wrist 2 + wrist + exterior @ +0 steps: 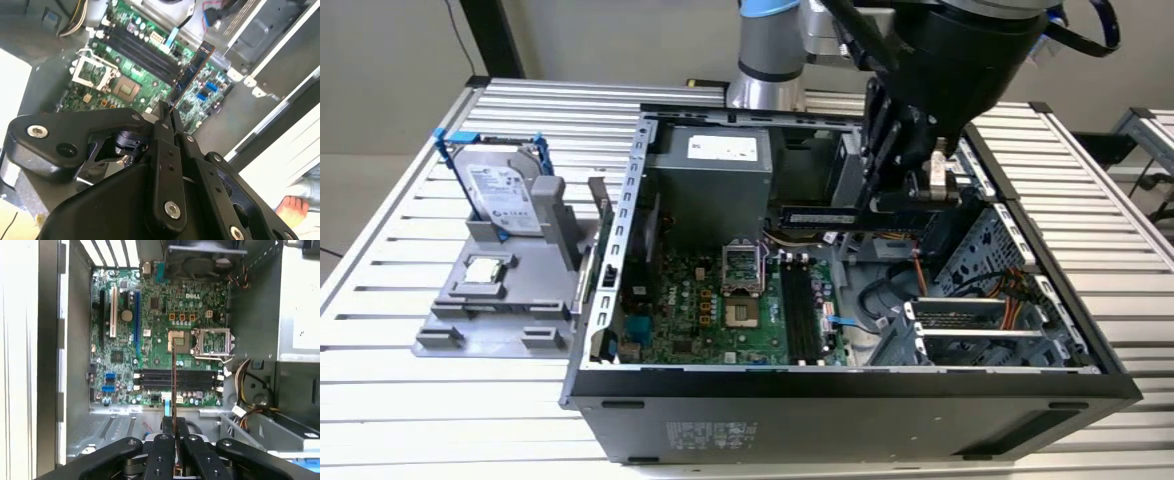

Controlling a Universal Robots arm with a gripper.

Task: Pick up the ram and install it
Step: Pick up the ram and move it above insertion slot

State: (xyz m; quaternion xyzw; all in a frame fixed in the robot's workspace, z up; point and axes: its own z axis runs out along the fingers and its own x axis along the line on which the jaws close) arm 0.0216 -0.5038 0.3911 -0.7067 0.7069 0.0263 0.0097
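So, the gripper (167, 114) is pinched tight on the ram (194, 70), with 2 black fingers (162, 150) pressed flat against its faces near the middle. The rest of the stick pokes out on both sides of the fingers. It's held in the air inside the open computer case (854, 385), above the green motherboard (150, 340) and not touching the black memory slots (195, 376). The ram is long, thin and dark with small chips, and edge-on in the first wrist view it's just a sliver.

Exterior view: high, off-arm, angled down into open computer case (854, 385). Both wrist views: close behind gripper (174, 421), sighting along ram (173, 375) onto motherboard (150, 355), shared by all three.
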